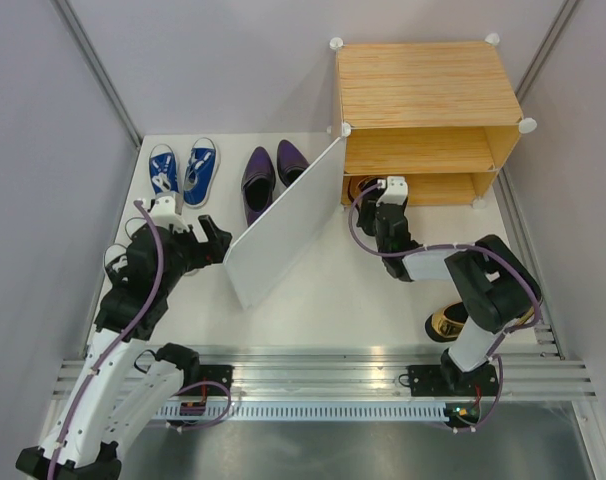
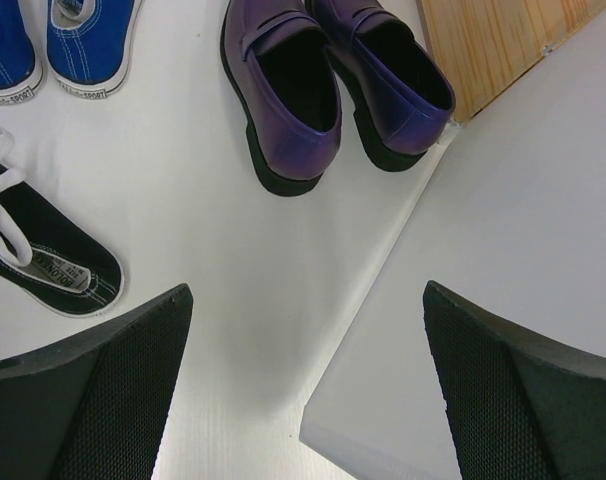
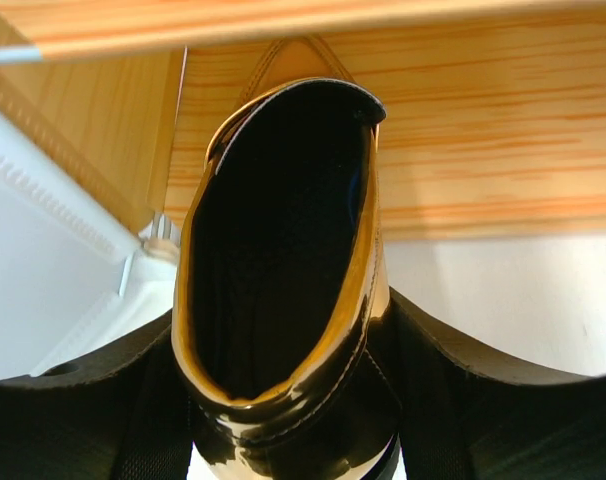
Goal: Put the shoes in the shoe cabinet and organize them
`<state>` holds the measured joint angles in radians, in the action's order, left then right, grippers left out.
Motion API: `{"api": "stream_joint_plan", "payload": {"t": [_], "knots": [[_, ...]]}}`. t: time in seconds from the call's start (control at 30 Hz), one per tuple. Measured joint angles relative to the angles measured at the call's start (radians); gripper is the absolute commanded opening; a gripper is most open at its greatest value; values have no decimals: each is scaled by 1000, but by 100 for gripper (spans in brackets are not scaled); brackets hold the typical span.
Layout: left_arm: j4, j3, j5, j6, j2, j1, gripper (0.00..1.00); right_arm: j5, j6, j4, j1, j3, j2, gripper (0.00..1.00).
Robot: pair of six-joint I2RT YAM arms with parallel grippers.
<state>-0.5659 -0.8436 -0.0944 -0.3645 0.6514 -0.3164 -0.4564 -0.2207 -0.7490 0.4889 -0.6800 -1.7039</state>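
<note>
1. Filling the boxy light-wood shoe cabinet (image 1: 423, 85) looks barely begun.
2. My right hand (image 3: 288, 400) pinches a shiny gold shoe (image 3: 283, 240) at its lower shelf.
3. My left hand (image 2: 303, 390) hangs spread; blue sneakers (image 1: 183, 170), purple dress shoes (image 1: 273, 175), black shoe (image 2: 48, 255) lie outside.

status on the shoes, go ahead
Right gripper jaws shut on gold shoe, toe at cabinet lower shelf. Left gripper jaws open, by door panel. Door swung wide, not blocking.

The gold shoe (image 3: 283, 260) shines like glossy patent, the cabinet (image 1: 423, 85) looks like light grained wood, its door (image 1: 283, 225) is smooth matt white, the purple shoes (image 2: 303, 150) have a soft leathery sheen, the blue sneakers (image 2: 83, 40) are cloth, and my left fingers' pads (image 2: 113, 400) are black and finely meshed.
</note>
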Motion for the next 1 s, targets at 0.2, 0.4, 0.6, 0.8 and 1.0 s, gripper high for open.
{"api": "stream_joint_plan", "payload": {"t": [0.2,0.4,0.6,0.8,1.0], "knots": [[0,0,2,0,10,0,98,71,7,-11,-48,-88,-87,28],[0,0,13,0,17,0,98,135,6,-3,-80,-169,-154,58],[0,4,27,0,23,0,98,177,-2,28,-89,-228,-191,88],[0,6,28,0,30,0,98,201,-22,54,-85,-228,-191,98],[0,7,27,0,38,0,98,196,-41,96,-85,-207,-159,98]]}}
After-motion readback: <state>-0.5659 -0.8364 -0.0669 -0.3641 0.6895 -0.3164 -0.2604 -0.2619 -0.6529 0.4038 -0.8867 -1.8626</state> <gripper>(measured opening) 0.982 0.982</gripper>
